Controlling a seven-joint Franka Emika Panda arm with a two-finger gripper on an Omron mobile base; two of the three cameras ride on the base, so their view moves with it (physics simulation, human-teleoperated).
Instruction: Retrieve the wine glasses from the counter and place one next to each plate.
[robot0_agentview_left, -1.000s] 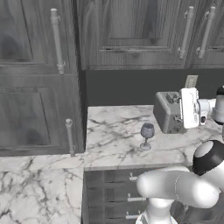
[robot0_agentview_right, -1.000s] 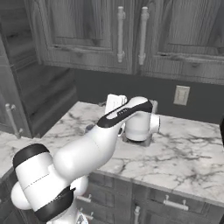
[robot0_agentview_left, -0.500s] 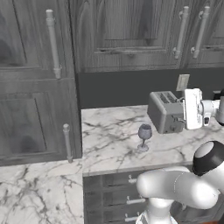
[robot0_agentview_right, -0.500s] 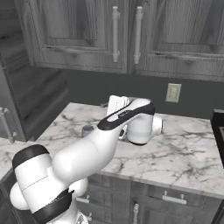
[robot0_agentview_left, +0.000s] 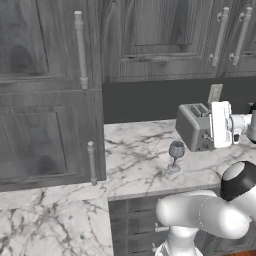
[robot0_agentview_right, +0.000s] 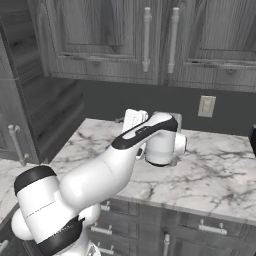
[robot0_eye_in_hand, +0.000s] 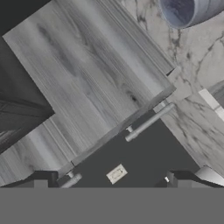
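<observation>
The whole picture has slid sideways over the last second in both base views. The dark cupboards (robot0_agentview_left: 50, 90), the desk (robot0_agentview_left: 135, 150) and the toaster (robot0_agentview_left: 194, 131) have all shifted together. Read that as the base moving under you, not as anything being pushed on the desk.

The arm has kept its raised pose through this, carried well above the marble and up by the toaster. Your hand (robot0_eye_in_hand: 109, 179) has its fingers spread wide with nothing between them, and that has not changed.

One wine glass (robot0_agentview_left: 176, 152) stands upright on the desk, just in front of the toaster and back from the front edge. In the hand view its rounded bowl (robot0_eye_in_hand: 188, 11) sits at the top right corner, far off the line between the fingertips.

So nothing is picked up yet. You are likely still lining up, and the hand will need to come down and across to the glass before closing.
</observation>
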